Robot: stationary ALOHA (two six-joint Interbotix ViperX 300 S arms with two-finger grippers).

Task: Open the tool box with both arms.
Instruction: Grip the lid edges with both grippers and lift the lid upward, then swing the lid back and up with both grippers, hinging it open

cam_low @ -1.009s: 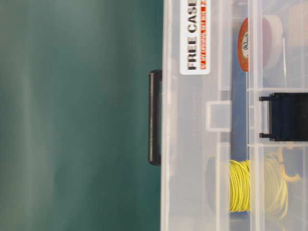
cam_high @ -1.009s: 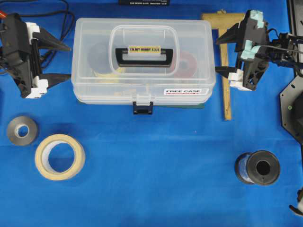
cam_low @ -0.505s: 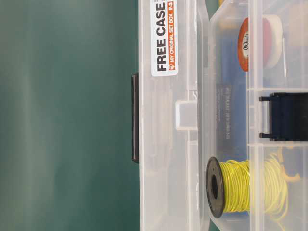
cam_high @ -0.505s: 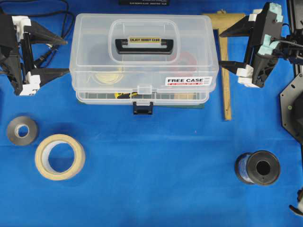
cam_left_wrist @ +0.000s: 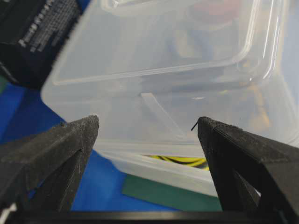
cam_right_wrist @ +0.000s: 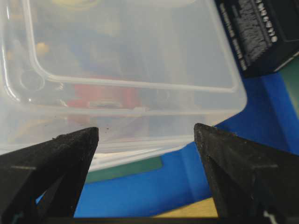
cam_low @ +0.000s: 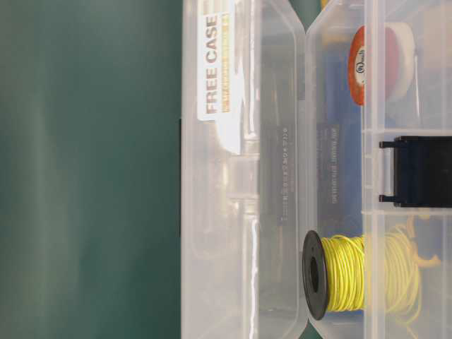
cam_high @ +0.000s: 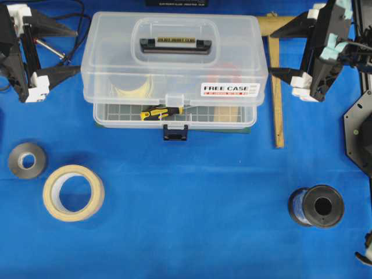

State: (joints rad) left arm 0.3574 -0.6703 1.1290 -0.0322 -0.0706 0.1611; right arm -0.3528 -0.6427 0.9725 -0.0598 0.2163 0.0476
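Worktop (cam_high: 192, 232) covered in bright blue cloth, evenly lit, soft shadows only. Dark green mat (cam_high: 244, 130) on cloth, edge showing. Table-level view: plain teal-green backdrop (cam_low: 85, 169), blurred, faint lighter vertical band. Black cables (cam_high: 72, 11) on cloth at far left. Black plate (cam_high: 359, 131) at right edge. Walls, floor, windows out of view.

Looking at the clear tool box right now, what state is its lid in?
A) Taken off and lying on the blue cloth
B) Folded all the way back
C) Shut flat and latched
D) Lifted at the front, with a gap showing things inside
D: the lid of the tool box is raised above the base, and a yellow-and-black tool shows through the gap.
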